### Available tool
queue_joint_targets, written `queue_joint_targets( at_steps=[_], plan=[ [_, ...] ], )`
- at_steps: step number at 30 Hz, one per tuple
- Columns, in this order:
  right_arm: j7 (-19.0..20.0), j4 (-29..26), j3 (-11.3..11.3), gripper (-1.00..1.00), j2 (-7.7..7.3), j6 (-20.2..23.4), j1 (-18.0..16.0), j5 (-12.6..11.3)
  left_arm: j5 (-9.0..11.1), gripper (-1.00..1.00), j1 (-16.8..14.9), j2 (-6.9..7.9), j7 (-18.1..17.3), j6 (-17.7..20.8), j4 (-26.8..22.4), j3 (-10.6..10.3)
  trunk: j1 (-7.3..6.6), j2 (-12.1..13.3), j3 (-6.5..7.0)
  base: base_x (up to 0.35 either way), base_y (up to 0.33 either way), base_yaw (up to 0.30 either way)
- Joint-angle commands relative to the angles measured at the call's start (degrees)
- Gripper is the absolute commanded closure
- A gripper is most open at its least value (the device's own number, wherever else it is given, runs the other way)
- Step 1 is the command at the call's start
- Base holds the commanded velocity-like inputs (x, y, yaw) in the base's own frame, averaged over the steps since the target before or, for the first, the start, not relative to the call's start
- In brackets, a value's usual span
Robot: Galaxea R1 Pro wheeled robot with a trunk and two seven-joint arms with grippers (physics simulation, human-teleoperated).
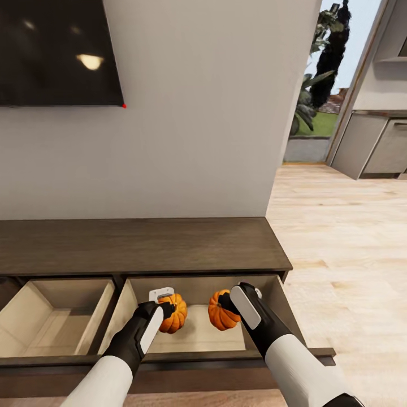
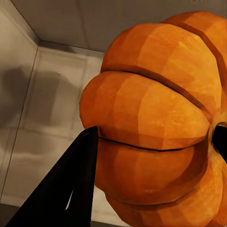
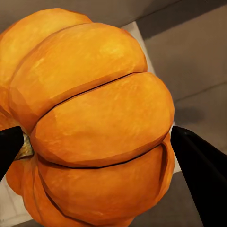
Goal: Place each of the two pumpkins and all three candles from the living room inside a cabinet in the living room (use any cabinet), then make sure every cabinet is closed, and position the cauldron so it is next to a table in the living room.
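Note:
The dark-brown cabinet (image 1: 141,249) stands against the wall with two drawers pulled out. My left gripper (image 1: 168,310) is shut on one orange pumpkin (image 1: 176,314) inside the right-hand drawer (image 1: 198,336). My right gripper (image 1: 228,303) is shut on the other pumpkin (image 1: 219,312) beside it in the same drawer. Up close, the left pumpkin (image 2: 151,123) sits against a dark finger (image 2: 71,189) above the drawer's pale floor. The right pumpkin (image 3: 94,123) is clamped between two black fingers (image 3: 201,175). The candles, cauldron and table are out of view.
The left drawer (image 1: 53,322) stands open with a bare pale inside. A dark TV (image 1: 56,51) hangs on the white wall above. Wooden floor (image 1: 339,254) stretches to the right toward grey kitchen units (image 1: 376,144) and a window with plants.

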Motion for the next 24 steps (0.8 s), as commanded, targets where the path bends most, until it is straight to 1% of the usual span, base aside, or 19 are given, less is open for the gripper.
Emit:
queue_joint_targets(
  at_steps=[1,5,8,14,17,22,23,24],
  plan=[
    [-0.21,0.02,0.04,1.00,0.00,0.02,0.00,0.09,-0.12,1.00,0.00,0.00,0.24,0.06,0.00,-0.02,0.00,0.00,0.00,0.000,0.000,0.000],
    [-0.19,0.02,1.12,1.00,0.00,0.01,-0.02,0.09,-0.12,1.00,0.00,0.00,0.24,0.09,0.00,-0.02,0.00,0.00,0.00,0.002,0.000,0.000],
    [-0.19,0.02,1.60,1.00,0.00,0.01,-0.03,0.09,-0.12,1.00,0.00,0.00,0.30,0.10,0.00,-0.02,0.00,0.00,0.00,0.135,0.000,0.000],
    [-0.19,0.02,1.85,1.00,0.00,0.01,-0.06,0.09,-0.12,1.00,0.00,0.00,0.33,0.10,0.00,-0.02,0.00,0.00,0.00,0.053,0.000,0.000],
    [-0.19,0.02,1.88,1.00,0.00,0.01,-0.05,0.09,-0.12,1.00,0.00,0.00,0.33,0.10,0.00,-0.02,0.08,-0.04,-0.67,0.005,0.000,0.000],
    [-0.19,0.02,1.90,1.00,0.00,0.01,-0.08,0.09,-0.12,1.00,0.00,0.00,0.33,0.14,0.00,-0.02,0.08,-0.04,-0.67,0.001,0.000,0.000],
    [-0.19,0.02,1.91,-1.00,0.00,0.01,-0.07,0.09,-0.12,1.00,0.00,0.00,0.33,0.16,0.00,-0.02,0.08,-0.04,-0.67,0.000,0.000,0.000],
    [-0.19,0.02,1.92,-1.00,0.00,0.01,-0.08,0.09,-0.12,1.00,0.01,0.00,0.33,0.17,0.00,-0.02,0.08,-0.04,-0.67,0.000,0.000,0.000]
  ],
)
